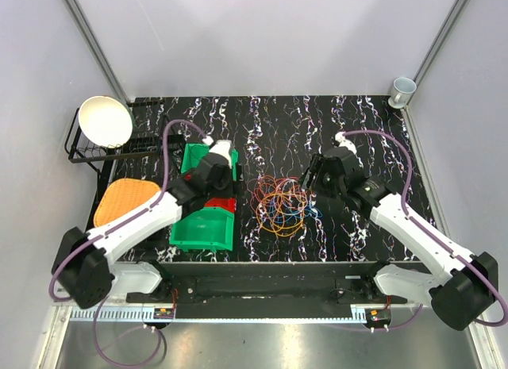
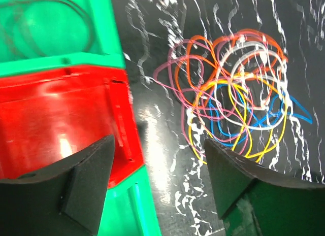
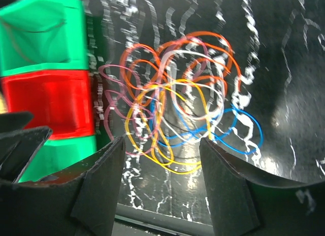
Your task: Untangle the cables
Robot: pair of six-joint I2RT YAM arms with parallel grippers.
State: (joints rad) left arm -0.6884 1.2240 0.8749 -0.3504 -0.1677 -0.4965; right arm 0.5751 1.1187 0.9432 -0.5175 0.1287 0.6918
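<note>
The cables (image 1: 278, 202) lie in one tangled pile of orange, yellow, blue, pink and white loops on the dark marbled table. My left gripper (image 1: 230, 185) hovers over the right edge of the bins, just left of the pile. In the left wrist view the left gripper (image 2: 158, 143) is open and empty, with the cables (image 2: 233, 99) ahead to the right. My right gripper (image 1: 311, 182) hangs at the pile's right side. The right gripper (image 3: 161, 142) is open with nothing between its fingers, and the cables (image 3: 177, 94) lie just beyond its fingertips.
A green bin (image 1: 198, 232) and a red bin (image 2: 56, 114) stand left of the pile; a thin wire loop (image 2: 51, 18) shows inside the green one. A white bowl (image 1: 105, 120) rests on a black rack, an orange pad (image 1: 123, 201) lies at the left, and a cup (image 1: 402, 89) sits at the back right.
</note>
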